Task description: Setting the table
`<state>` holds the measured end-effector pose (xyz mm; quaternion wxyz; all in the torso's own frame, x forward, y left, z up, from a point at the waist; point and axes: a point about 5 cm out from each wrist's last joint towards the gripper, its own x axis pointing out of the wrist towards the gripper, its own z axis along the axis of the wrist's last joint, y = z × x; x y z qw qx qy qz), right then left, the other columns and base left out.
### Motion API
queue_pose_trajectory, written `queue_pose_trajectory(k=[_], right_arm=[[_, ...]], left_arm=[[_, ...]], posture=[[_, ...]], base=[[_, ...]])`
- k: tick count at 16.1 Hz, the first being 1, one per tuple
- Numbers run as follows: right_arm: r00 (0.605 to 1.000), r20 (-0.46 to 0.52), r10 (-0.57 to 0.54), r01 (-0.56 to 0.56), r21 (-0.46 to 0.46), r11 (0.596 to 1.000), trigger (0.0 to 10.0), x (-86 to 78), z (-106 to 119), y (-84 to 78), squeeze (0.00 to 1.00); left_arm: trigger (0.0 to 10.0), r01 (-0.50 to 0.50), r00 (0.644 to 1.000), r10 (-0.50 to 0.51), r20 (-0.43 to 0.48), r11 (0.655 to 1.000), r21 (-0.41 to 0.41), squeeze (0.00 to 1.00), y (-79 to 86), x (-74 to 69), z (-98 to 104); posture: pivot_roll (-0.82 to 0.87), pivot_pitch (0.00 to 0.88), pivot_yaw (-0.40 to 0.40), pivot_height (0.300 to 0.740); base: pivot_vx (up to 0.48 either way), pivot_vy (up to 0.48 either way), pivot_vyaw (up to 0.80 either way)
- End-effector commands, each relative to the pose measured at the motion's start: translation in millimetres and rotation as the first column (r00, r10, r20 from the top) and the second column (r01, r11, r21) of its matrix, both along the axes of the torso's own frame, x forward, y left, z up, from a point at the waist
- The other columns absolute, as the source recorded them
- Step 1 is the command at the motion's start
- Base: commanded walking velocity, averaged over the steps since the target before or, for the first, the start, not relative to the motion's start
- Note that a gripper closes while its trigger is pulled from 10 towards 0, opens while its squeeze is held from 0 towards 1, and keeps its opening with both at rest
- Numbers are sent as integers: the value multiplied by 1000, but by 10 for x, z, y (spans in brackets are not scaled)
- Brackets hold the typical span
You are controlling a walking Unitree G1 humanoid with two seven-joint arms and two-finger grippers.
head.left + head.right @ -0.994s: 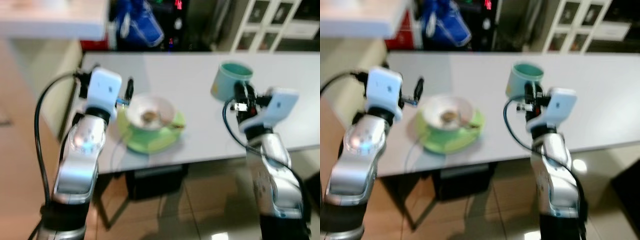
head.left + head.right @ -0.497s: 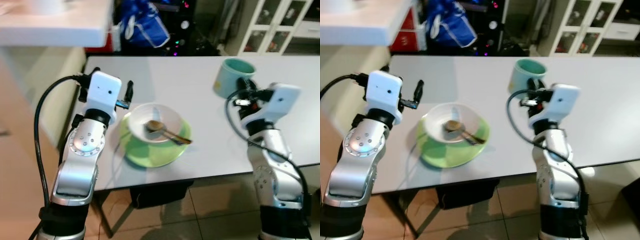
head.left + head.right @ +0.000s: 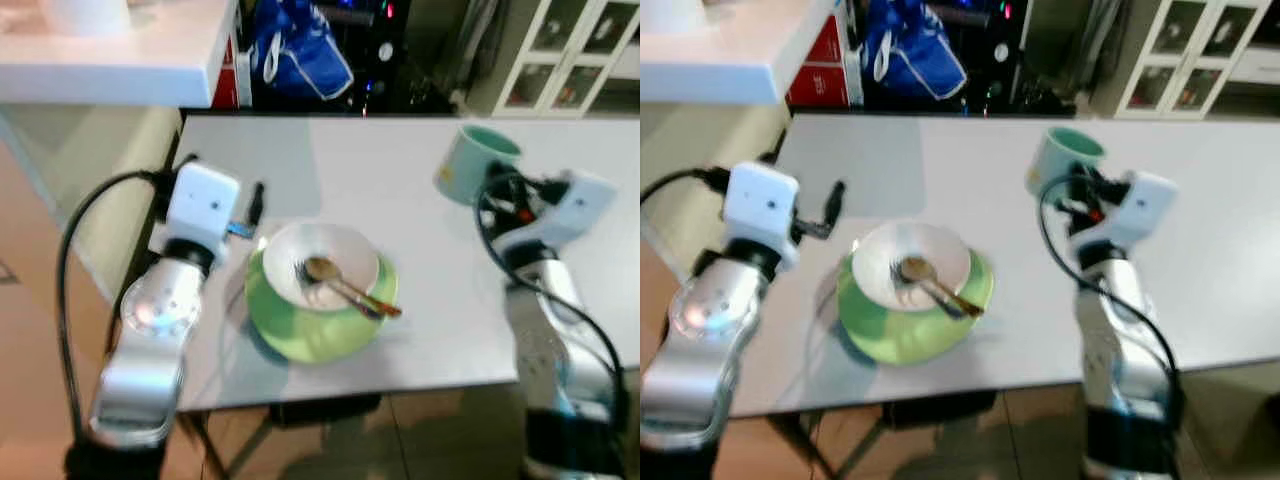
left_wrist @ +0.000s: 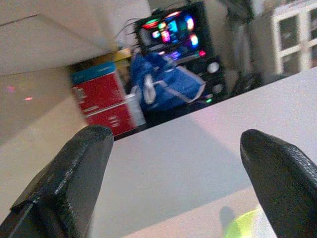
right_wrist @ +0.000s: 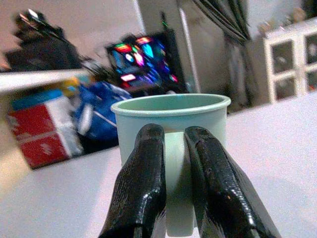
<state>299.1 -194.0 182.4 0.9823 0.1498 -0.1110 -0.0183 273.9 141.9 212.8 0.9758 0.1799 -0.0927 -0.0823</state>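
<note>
A white bowl (image 3: 318, 268) with a spoon (image 3: 345, 288) in it sits on a green plate (image 3: 312, 325) near the front edge of the grey counter (image 3: 400, 160). Just beside it, the left gripper (image 4: 178, 173) hovers with its jaws spread wide and empty. Well apart to the right, the right gripper (image 5: 173, 188) has its jaws clamped on the handle of a pale green mug (image 5: 171, 124) held above the counter.

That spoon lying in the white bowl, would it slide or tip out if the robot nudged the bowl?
Probably. The spoon lies loose in the bowl, its handle over the rim above the green plate, so a nudge could swing it out. It looks stiff and light. The left gripper is open beside the plate.
</note>
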Motion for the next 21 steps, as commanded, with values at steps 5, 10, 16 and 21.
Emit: queue_pose_trajectory(k=[5, 10, 16, 21], right_arm=[[998, -56, 28, -31, -59, 998, 10000, 186, -113, -26, 0], [995, -86, 54, -67, -156, 985, 10000, 482, -256, 32, 0], [982, -174, 76, -97, -115, 989, 10000, 676, -540, 26, 0], [961, -238, 139, -178, -152, 972, 10000, 716, -693, 247, 0]], left_arm=[[10000, 77, 997, -77, -25, 997, 21, 0, -21, -63, 14], [10000, 165, 983, -162, -84, 986, 24, 0, -17, -94, -10], [10000, 243, 960, -239, -143, 970, 14, 0, -52, -250, -21], [10000, 228, 962, -223, -160, 974, 14, 0, -28, -304, -3]], posture=[[25, 0, -66, 740], [41, 0, -57, 740], [79, 4, -69, 740], [101, 36, -76, 740]], base=[[0, 0, 0], [0, 0, 0], [0, 0, 0], [0, 0, 0]])
